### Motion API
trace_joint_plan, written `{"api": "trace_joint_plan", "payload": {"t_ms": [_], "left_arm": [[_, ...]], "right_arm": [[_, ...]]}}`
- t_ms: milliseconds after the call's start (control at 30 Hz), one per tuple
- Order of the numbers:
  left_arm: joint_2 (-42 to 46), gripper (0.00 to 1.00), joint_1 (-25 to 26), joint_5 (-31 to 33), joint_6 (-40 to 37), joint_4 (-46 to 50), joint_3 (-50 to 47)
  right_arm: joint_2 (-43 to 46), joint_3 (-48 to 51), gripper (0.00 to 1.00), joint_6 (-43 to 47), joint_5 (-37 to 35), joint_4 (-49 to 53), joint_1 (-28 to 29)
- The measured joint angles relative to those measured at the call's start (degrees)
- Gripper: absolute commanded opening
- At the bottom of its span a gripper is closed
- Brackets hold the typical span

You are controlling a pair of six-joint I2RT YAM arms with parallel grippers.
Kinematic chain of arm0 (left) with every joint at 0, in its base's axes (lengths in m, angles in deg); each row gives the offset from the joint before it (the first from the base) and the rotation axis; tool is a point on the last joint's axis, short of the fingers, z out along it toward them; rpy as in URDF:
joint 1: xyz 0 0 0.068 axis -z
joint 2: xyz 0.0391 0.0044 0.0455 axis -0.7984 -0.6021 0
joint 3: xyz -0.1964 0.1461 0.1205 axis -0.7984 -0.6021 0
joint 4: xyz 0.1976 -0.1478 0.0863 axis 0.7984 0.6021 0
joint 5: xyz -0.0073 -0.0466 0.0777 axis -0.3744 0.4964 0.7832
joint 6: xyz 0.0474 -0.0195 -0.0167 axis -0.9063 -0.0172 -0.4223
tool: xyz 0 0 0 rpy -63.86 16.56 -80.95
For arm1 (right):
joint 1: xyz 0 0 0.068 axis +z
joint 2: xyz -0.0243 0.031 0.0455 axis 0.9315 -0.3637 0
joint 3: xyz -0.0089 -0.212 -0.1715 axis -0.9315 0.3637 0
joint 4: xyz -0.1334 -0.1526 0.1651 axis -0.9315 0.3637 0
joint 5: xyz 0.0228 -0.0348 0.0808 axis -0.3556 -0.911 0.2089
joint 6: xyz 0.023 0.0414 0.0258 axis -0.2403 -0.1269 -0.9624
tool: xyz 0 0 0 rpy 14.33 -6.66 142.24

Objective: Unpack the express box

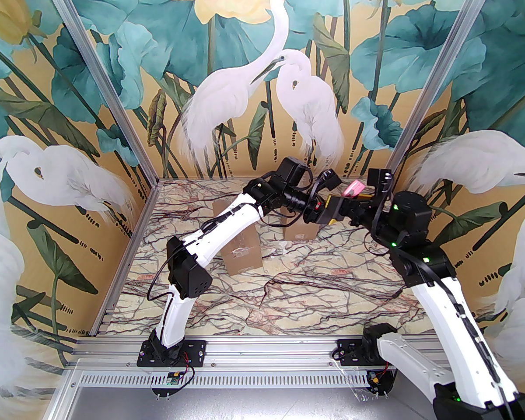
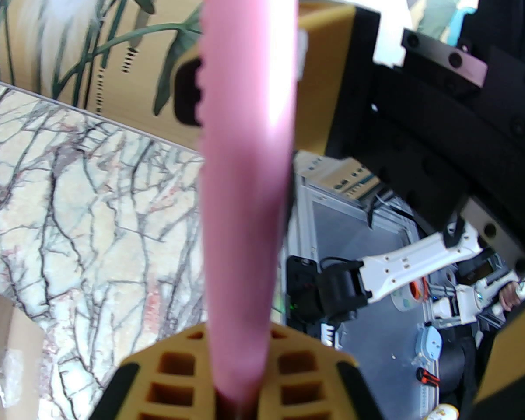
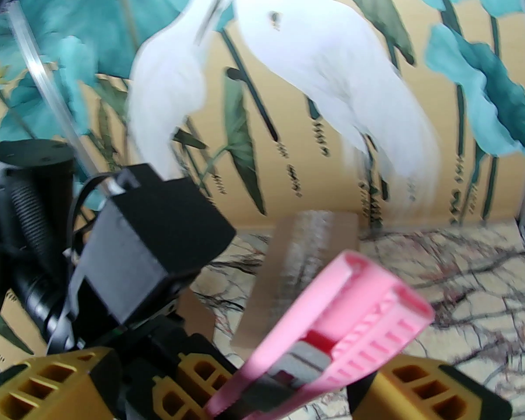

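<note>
Two arms: both reach over the far half of the table (image 1: 310, 287) and meet wrist to wrist above it.
Left hand (image 2: 240, 361): clenched on a pink box cutter (image 1: 354, 188); the handle sits between the yellow fingertips and the rest of the body stands out past them.
Right hand (image 3: 236, 392): released, with its two yellow fingers (image 3: 424, 394) spread wide to either side of the box cutter. I cannot tell whether either pad touches it.
Box cutter position: up in the air, well above the table, tilted, with its ridged slider side turned toward the right wrist camera.
Blade: too blurred to tell whether it is out.
Long box (image 1: 243, 252): brown cardboard, lying on the table beneath the left forearm, flaps shut, with clear tape (image 1: 240, 251) across its top.
Small box (image 1: 299, 231): brown cardboard, on the table to the right of the long box and apart from it, partly hidden behind the two wrists.
</note>
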Motion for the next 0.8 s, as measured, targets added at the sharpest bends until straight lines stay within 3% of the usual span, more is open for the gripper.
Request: {"api": "trace_joint_plan", "payload": {"t_ms": [200,400,600,800], "left_arm": [[1.66,0.00,-0.66,-2.32,-2.51,1.40,-0.63],[4.11,0.00,-0.66,-3.39,-4.39,1.66,-1.31],[4.63,0.00,-0.66,-4.50,-4.61,1.64,-1.36],[4.63,0.00,-0.66,-5.99,-4.59,1.29,-1.64]], "right_arm": [[0.66,4.90,0.83,-0.31,14.91,-9.35,-8.35],[-0.90,6.58,0.71,-3.58,26.43,-19.61,-10.69],[-3.78,6.60,0.55,-6.71,33.09,-25.66,-10.69],[-5.51,6.60,0.47,-8.66,36.63,-29.55,-10.69]]}}
